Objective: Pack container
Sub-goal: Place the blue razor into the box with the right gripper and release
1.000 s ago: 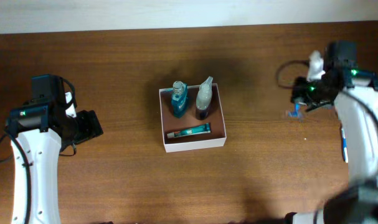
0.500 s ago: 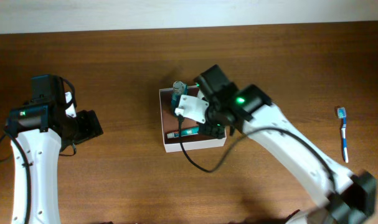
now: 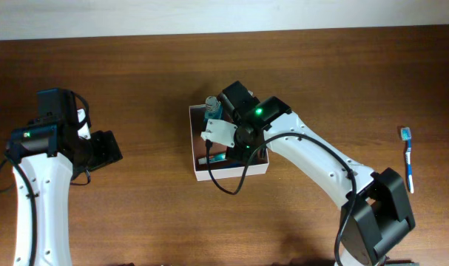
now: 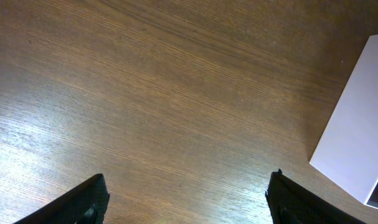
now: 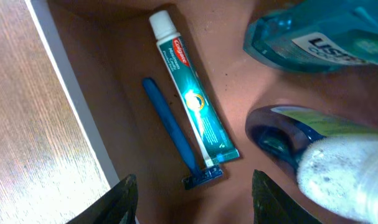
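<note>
Near the left edge the left gripper [image 4: 187,196] hangs spread, holding nothing, over the wooden tabletop [image 4: 145,93]. Its wrist view crops the shallow white-walled square container [image 4: 354,146] to one wall. At the tabletop's centre, the white right arm [image 3: 320,159] hides most of the container overhead. The right wrist view shows a teal toothpaste tube [image 5: 192,93] and blue plastic razor [image 5: 176,140] side by side on its reddish-brown floor, with the right gripper [image 5: 195,202] parted and unladen above them. A blue toothbrush [image 3: 409,161] lies near the right edge.
</note>
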Tool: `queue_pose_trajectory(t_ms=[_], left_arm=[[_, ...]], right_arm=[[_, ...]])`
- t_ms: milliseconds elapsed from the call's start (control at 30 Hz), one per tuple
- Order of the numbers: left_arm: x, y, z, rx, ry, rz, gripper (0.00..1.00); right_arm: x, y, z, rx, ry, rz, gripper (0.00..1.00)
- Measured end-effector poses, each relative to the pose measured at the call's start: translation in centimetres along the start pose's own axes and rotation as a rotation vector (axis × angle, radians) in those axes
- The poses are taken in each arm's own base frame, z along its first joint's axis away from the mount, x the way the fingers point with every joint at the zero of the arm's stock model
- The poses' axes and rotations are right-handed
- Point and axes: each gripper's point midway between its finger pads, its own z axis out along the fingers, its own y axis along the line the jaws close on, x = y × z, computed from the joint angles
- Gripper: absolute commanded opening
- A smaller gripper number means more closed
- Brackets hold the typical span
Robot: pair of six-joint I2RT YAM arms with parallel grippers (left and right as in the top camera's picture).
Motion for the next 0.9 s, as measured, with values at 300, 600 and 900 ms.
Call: queue_pose_trajectory(t_ms=[300,600,900], left_arm=[[0.0,0.0,0.0,0.0,0.0,0.0,0.82],[0.0,0.0,0.0,0.0,-0.001,0.0,0.82],[0.0,0.0,0.0,0.0,-0.002,0.0,0.82]], right_arm=[[3.1,-7.6,-13.7,0.432,-0.172,0.344,0.68],[28.1,-13.8,-25.0,0.778,-0.161,1.221,0.71],[39.7,-13.1,-14.8,0.581,0.001,1.555,0.72]])
